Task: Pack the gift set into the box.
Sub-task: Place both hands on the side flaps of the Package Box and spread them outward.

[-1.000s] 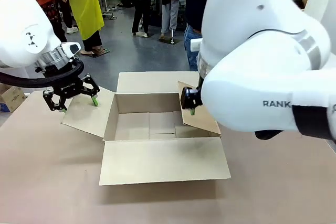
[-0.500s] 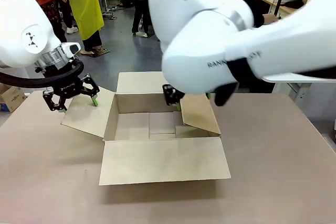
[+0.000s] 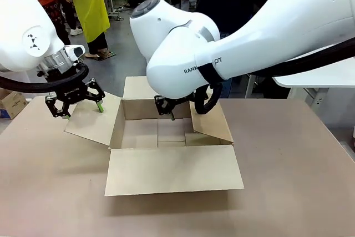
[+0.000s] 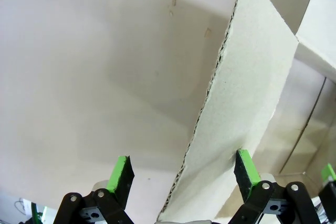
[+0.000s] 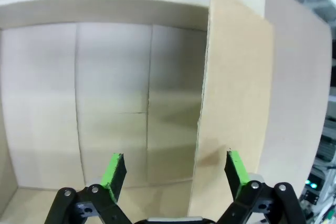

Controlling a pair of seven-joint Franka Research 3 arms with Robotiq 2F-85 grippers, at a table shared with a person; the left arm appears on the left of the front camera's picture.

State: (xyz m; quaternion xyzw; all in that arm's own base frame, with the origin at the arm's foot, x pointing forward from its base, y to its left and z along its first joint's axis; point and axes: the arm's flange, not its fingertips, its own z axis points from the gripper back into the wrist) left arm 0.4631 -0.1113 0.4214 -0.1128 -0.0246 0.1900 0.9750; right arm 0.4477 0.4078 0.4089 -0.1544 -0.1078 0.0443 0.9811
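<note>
Find the box [image 3: 166, 137] at the middle of the bench [image 3: 288, 192], open-topped, three of four flaps folded out: near flap [image 3: 172, 170] lying almost flat, right flap [image 3: 213, 123] raised on an inward slant. See bare cardboard floor panels inside. Note left pincer [image 3: 81, 110] spread wide, green pads astride the edge of the left flap [image 3: 91, 120], not closed on it. Note right pincer [image 3: 168, 114] likewise spread, low at the box's far wall, right flap's edge between its fingers; cannot tell contact.
</note>
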